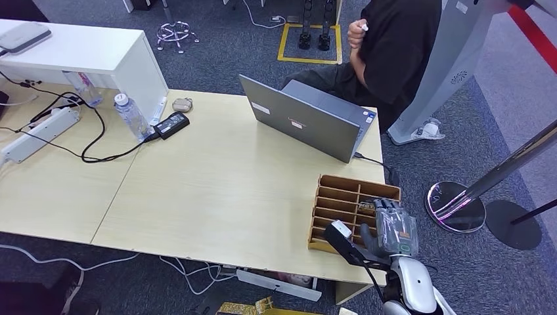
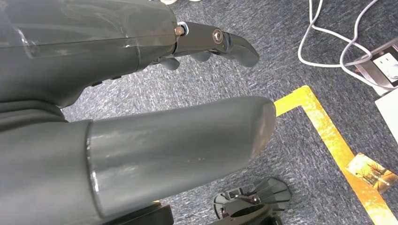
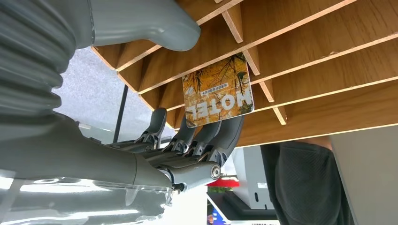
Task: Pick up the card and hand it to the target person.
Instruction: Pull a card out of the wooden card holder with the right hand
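The card (image 3: 218,91), orange and yellow with the word HOTEL on it, stands in a slot of the wooden rack (image 3: 300,51). In the head view the rack (image 1: 335,197) sits at the table's front right corner, with the card (image 1: 366,207) in one of its right-hand slots. My right hand (image 1: 394,226) reaches into the rack from the front. Its fingers (image 3: 211,136) lie against the card's back and its thumb (image 3: 150,23) stays apart from the card, so nothing is gripped. My left hand (image 2: 56,93) hangs over the carpet, fingers apart and holding nothing. The person (image 1: 394,46) in black is behind the laptop.
An open grey laptop (image 1: 302,118) stands just beyond the rack. A water bottle (image 1: 131,115), a power brick and cables lie at the table's far left. Stanchion bases (image 1: 456,207) stand on the floor to the right. Another orange card (image 2: 371,171) lies on the carpet by yellow tape.
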`<state>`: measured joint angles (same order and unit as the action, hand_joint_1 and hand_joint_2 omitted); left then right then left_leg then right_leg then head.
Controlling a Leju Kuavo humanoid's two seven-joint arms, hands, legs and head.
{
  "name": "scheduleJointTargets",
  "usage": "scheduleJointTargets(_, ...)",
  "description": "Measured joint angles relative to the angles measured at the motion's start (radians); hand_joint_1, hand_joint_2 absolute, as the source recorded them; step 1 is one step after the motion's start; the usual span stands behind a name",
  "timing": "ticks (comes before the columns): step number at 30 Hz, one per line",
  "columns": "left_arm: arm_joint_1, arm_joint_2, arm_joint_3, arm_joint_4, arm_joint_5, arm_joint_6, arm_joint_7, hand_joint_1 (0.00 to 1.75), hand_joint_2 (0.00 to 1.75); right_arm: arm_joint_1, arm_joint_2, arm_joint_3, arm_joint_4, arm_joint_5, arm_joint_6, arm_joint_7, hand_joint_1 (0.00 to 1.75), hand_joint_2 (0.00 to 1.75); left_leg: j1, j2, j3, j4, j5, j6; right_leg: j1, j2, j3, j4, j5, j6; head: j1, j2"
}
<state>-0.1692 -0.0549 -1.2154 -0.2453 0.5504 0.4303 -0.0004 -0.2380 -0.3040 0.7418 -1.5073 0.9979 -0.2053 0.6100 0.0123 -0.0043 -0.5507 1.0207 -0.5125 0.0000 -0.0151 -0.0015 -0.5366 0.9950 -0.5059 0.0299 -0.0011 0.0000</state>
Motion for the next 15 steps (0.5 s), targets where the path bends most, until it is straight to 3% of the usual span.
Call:
scheduleJointTargets(11, 0.000, 0.000, 0.000, 0.000, 0.000, 0.000, 0.000, 0.00, 0.00, -0.001, 0.000, 0.001, 0.011, 0.000, -0.004, 0.000, 0.88, 1.75, 0.000, 0.000, 0.000, 0.000, 0.000, 0.000, 0.000, 0.000, 0.000, 0.000, 0.000, 0.000, 0.000, 0.000)
scheduleJointTargets(15, 0.000, 0.000, 0.000, 0.000, 0.000, 0.000, 0.000, 0.00, 0.00, -0.003, 0.000, 0.001, 0.012, 0.000, -0.009, 0.000, 1.30, 1.75, 0.000, 0.000, 0.000, 0.000, 0.000, 0.000, 0.000, 0.000, 0.000, 0.000, 0.000, 0.000, 0.000, 0.000)
